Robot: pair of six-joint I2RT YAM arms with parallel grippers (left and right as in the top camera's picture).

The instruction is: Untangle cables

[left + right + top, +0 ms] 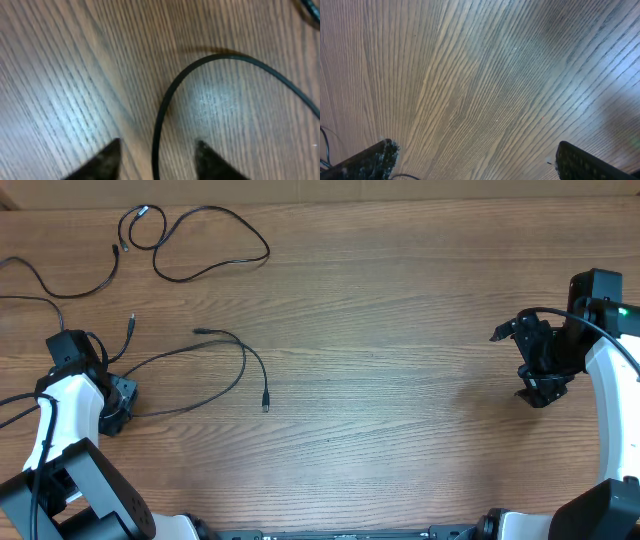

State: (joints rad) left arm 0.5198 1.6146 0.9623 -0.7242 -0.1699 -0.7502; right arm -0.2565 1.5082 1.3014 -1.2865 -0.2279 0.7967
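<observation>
I am watching over a broad brown wood-grain table (400, 330) where the three thin black cables are lying well apart from the right gripper (476, 162). Its fingers are standing wide open and holding nothing, probably because there is no work on that side yet. The left gripper (156, 159) is hovering low with its fingers parted, and one thin black cord (167, 95) is running loose between them, gripped by neither, as if being lined up for a pinch. Beyond those fingers, a long looped black cord (215, 268) and a shorter curved black cord (62, 291) are lying separately. Just out from the fingers, a small silver-tipped plug (265, 404) is resting free on the wood.
</observation>
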